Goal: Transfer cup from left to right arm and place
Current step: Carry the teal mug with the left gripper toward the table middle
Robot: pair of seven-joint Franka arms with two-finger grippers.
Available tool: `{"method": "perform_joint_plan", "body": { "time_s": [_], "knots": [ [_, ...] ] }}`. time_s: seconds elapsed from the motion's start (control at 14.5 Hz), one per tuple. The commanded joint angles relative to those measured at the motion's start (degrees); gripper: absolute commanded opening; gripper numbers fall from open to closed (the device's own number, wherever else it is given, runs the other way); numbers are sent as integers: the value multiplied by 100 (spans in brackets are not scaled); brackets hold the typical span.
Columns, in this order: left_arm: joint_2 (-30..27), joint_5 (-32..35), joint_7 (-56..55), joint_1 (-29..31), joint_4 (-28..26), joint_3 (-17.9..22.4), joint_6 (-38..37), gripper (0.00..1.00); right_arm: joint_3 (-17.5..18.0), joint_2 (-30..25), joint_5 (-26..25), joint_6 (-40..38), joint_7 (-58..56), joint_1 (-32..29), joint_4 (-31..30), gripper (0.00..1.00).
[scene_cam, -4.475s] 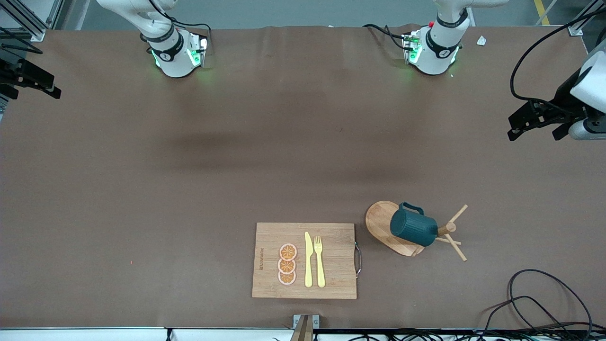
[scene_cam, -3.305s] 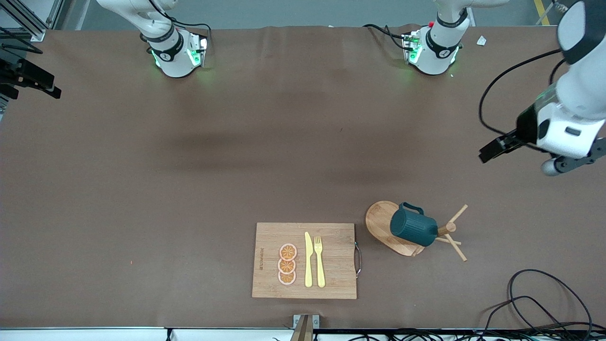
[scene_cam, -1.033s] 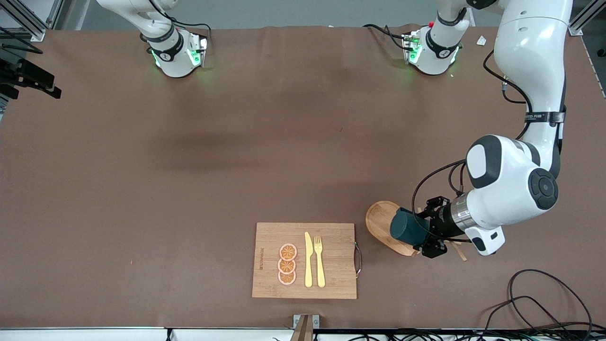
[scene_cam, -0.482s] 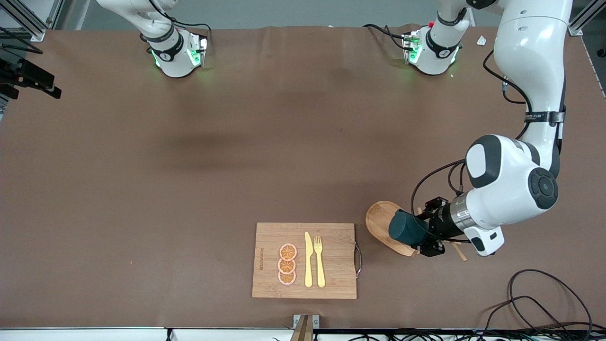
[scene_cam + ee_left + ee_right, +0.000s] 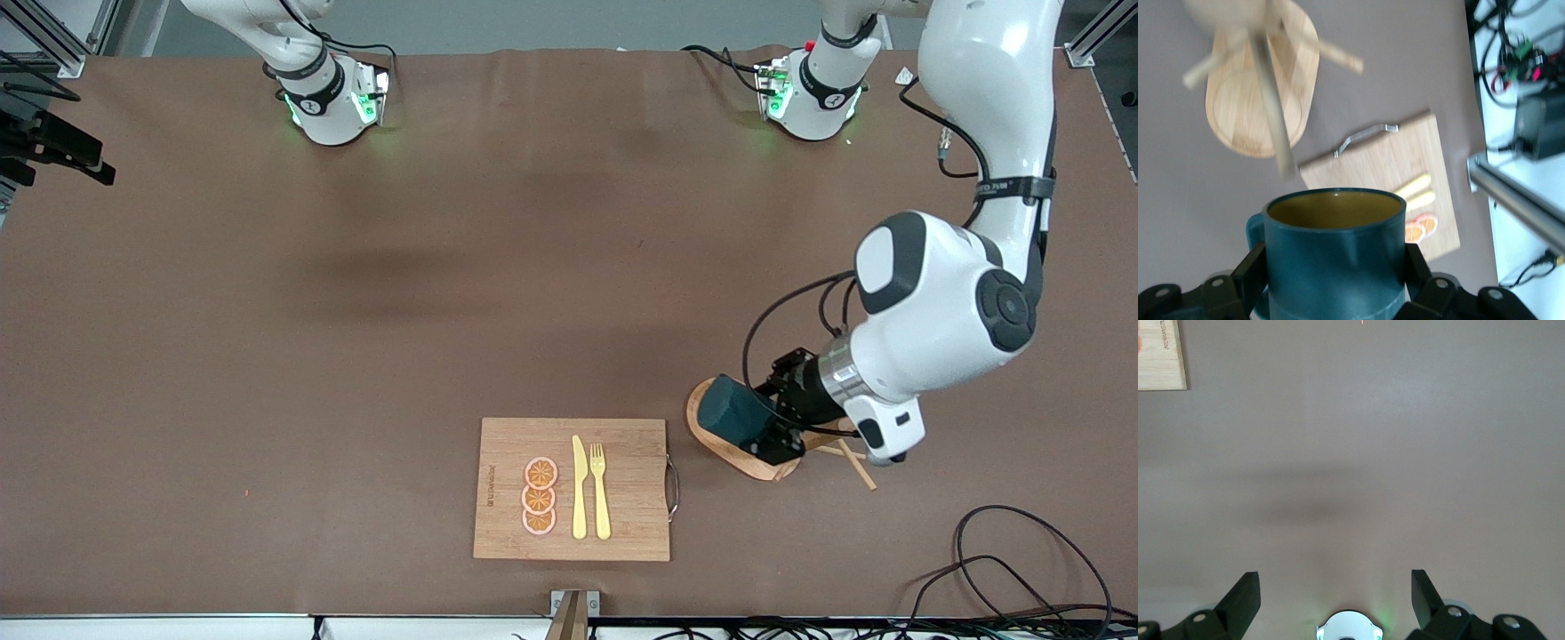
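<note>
The dark teal cup point(image 5: 729, 416) lies on its side in my left gripper point(image 5: 760, 416), over the oval base of the wooden peg rack point(image 5: 742, 460) and off its peg. In the left wrist view the cup point(image 5: 1335, 260) shows its mustard-yellow inside, with the black fingers point(image 5: 1250, 270) pressed on both ribbed sides and the handle at one side. The rack's post and pegs point(image 5: 1268, 100) stand just ahead of the cup's mouth. My right gripper point(image 5: 1335, 600) waits open and empty, high over bare table near its own base.
A wooden cutting board point(image 5: 622, 480) with a yellow knife point(image 5: 579, 489), a fork point(image 5: 600, 491) and orange slices point(image 5: 540, 496) lies beside the rack, toward the right arm's end. Black cables point(image 5: 1005, 569) lie near the front corner at the left arm's end.
My left arm came in from the table's end and shut on the cup. In the last half second it has drawn the cup off the peg, toward the right arm's end.
</note>
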Motion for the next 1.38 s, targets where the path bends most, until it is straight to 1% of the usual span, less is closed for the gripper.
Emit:
{"method": "perform_joint_plan", "body": {
  "time_s": [0.0,0.21,0.28,0.41,0.69,0.96,1.24,1.31],
  "knots": [
    [-190,428,-495,-396,-41,30,-101,48,-21,-137,-65,19,-47,38,-157,100],
    [-261,614,-698,-871,-32,48,-83,49,-21,-146,-65,1,-47,38,-157,100],
    [-269,789,-707,-1020,-32,48,-57,52,-21,-137,-65,1,-47,38,-157,100],
    [-348,1228,-821,-1345,-32,39,-5,53,-21,-137,-65,1,-47,29,-157,100],
    [-357,2212,-866,-2162,-41,48,162,51,-21,-137,-65,10,-47,29,-157,100],
    [-270,3451,-848,-2795,-67,48,268,52,-21,-137,-65,1,-47,29,-157,100],
    [81,4628,-892,-3534,-76,48,540,51,-21,-137,-65,1,-47,38,-157,100],
    [221,5040,-996,-3735,-76,48,610,50,-21,-137,-65,10,-47,29,-157,100]
  ]
}}
